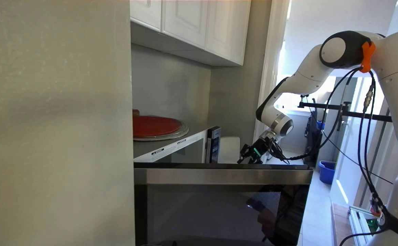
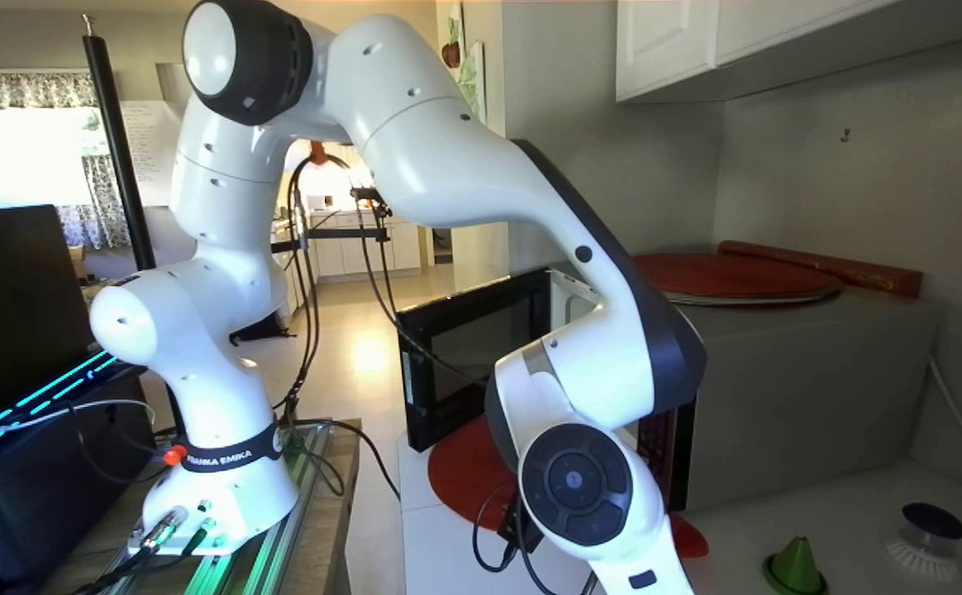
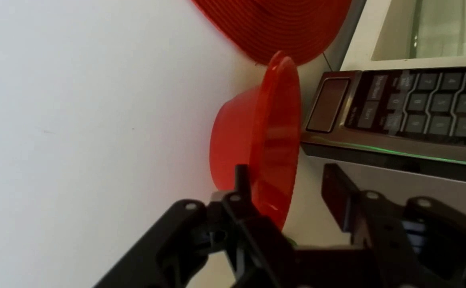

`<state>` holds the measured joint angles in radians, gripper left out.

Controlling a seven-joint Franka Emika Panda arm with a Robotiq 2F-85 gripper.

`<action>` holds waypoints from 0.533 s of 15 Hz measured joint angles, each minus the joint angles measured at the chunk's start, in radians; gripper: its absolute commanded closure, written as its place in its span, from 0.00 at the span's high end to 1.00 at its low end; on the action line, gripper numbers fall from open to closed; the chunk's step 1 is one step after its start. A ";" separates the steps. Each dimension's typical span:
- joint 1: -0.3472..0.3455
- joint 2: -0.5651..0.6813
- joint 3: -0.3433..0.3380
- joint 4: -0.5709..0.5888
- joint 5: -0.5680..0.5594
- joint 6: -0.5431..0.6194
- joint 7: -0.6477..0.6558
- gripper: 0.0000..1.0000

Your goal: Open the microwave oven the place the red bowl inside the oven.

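Note:
The microwave oven stands with its door (image 1: pixel 223 208) swung open; its body (image 2: pixel 811 405) shows in an exterior view, its keypad panel (image 3: pixel 413 104) and part of its cavity in the wrist view. The red bowl (image 3: pixel 237 136) stands upright on the white counter beside the panel's lower corner. In an exterior view a red edge (image 2: pixel 688 535), apparently the bowl, shows beside my wrist. My gripper (image 3: pixel 287 172) is open; one finger overlaps the bowl's wall in view, the other is apart beyond its rim. I cannot tell whether it touches. My gripper (image 1: pixel 250 159) also shows above the door.
A round red mat (image 3: pixel 281 24) lies on the counter in front of the microwave. Red round mats (image 2: pixel 737 277) and a long red box (image 2: pixel 845 268) lie on top of it. A green cone (image 2: pixel 797 568) and a brush (image 2: pixel 930 533) stand beside it. White cupboards (image 1: pixel 192 24) hang above.

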<state>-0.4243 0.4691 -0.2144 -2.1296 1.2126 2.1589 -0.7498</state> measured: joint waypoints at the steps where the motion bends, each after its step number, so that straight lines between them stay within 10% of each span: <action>1: 0.000 -0.005 -0.002 0.000 0.002 -0.009 -0.003 0.13; 8: 0.001 -0.013 -0.004 0.000 0.003 -0.030 -0.005 0.00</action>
<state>-0.4236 0.4561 -0.2186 -2.1297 1.2161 2.1287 -0.7545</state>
